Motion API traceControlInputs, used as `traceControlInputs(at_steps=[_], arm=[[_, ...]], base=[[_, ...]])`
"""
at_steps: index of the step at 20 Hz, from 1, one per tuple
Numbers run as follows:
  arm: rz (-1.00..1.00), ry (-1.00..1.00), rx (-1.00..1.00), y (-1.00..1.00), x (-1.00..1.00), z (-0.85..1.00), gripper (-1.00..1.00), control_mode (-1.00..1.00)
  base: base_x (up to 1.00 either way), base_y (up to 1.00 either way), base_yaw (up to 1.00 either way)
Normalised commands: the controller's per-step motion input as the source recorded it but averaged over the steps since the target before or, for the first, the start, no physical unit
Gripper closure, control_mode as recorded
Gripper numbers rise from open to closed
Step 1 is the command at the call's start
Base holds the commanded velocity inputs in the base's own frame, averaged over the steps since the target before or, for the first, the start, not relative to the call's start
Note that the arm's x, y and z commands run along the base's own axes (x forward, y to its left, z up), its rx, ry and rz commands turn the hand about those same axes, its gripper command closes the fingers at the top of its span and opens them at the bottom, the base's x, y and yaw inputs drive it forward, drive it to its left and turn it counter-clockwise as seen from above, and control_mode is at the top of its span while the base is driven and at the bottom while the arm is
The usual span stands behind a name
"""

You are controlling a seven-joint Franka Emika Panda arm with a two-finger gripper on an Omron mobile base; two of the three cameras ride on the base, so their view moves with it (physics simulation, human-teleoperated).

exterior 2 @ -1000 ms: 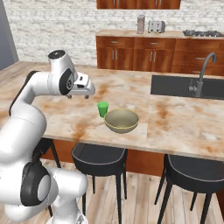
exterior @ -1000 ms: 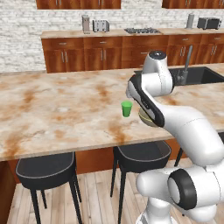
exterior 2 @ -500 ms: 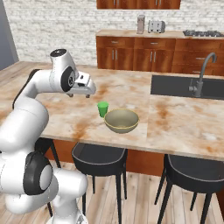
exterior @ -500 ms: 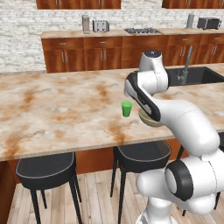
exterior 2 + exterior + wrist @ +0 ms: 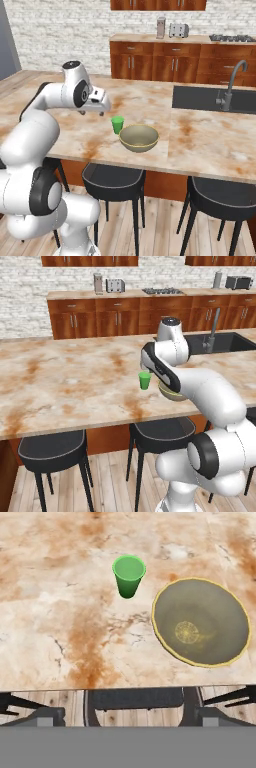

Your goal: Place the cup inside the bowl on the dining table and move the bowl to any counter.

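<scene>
One cup [image 5: 129, 575], one bowl [image 5: 201, 622], three stools [image 5: 116, 178].

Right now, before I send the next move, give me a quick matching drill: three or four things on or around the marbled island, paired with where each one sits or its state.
1 small bright green plastic cup
2 wide olive-tan bowl
3 grey curved faucet
4 black round stools

a under the island's near edge
b empty, close to that edge
c at the black sink
d upright beside the bowl, apart from it

Pairs: 1-d, 2-b, 3-c, 4-a

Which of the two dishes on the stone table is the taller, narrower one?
The green cup. It stands upright beside the wide, shallow olive bowl, not touching it.
</scene>
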Motion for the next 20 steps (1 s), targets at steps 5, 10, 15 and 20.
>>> traceControlInputs(at_steps=[5,10,15,20], arm=[[0.0,0.0,0.04,0.0,0.26,-0.35,-1.0,-1.0],[0.0,0.0,0.03,0.0,0.43,-0.27,-1.0,-1.0],[0.0,0.01,0.01,0.0,0.47,-0.02,-1.0,-1.0],[0.0,0.05,0.0,0.0,0.3,0.0,-1.0,-1.0]], base=[[0.0,0.0,0.0],[0.0,0.0,0.0],[0.0,0.0,0.0],[0.0,0.0,0.0]])
